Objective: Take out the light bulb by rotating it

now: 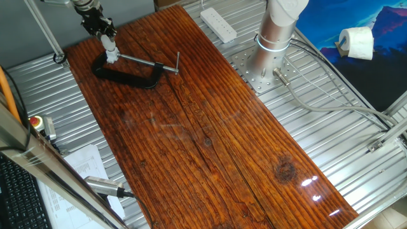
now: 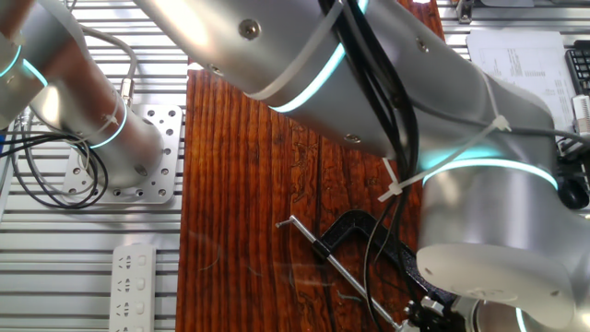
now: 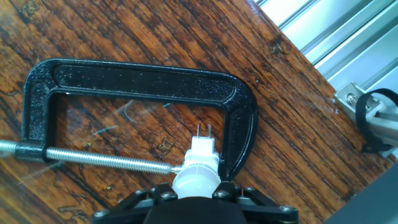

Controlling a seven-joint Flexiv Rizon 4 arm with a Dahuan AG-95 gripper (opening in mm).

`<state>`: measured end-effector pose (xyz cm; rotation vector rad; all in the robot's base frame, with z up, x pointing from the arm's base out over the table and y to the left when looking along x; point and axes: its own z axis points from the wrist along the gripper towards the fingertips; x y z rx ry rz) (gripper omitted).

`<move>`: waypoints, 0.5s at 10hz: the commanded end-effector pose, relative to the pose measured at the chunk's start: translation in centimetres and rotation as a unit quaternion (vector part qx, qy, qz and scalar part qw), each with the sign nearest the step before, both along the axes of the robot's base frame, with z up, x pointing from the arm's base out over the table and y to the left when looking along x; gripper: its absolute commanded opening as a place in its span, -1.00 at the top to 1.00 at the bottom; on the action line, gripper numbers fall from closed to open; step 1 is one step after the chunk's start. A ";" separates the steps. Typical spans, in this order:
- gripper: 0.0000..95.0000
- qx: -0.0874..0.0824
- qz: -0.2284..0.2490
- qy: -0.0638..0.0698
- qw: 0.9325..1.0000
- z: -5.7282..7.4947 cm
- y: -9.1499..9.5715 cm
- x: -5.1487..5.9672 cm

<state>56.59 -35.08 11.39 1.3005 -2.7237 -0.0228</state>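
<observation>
The light bulb [image 3: 194,179] is small, white and rounded. In the hand view it sits right in front of my gripper [image 3: 196,190], whose black jaws close on it from both sides. Beyond it a white socket piece [image 3: 203,149] with two thin pins is held between the screw bar and the jaw of the black C-clamp [image 3: 143,79]. In one fixed view my gripper [image 1: 105,37] points down at the clamp [image 1: 127,74], with the white bulb [image 1: 112,53] at its tip. In the other fixed view the arm hides the bulb.
The clamp lies on a long wooden board [image 1: 203,140] at its far left end, with its steel screw bar [image 1: 149,62] pointing right. A white power strip [image 1: 218,24], the arm's base [image 1: 275,38] and a paper roll [image 1: 356,43] stand off the board.
</observation>
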 end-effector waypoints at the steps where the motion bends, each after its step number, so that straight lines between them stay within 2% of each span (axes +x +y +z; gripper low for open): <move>1: 0.60 0.000 0.002 0.002 1.000 0.0 -0.1 0.1; 3: 0.60 0.000 0.012 0.002 1.000 0.0 -0.1 0.0; 5: 0.60 0.004 0.046 0.009 0.999 -0.1 -0.1 0.0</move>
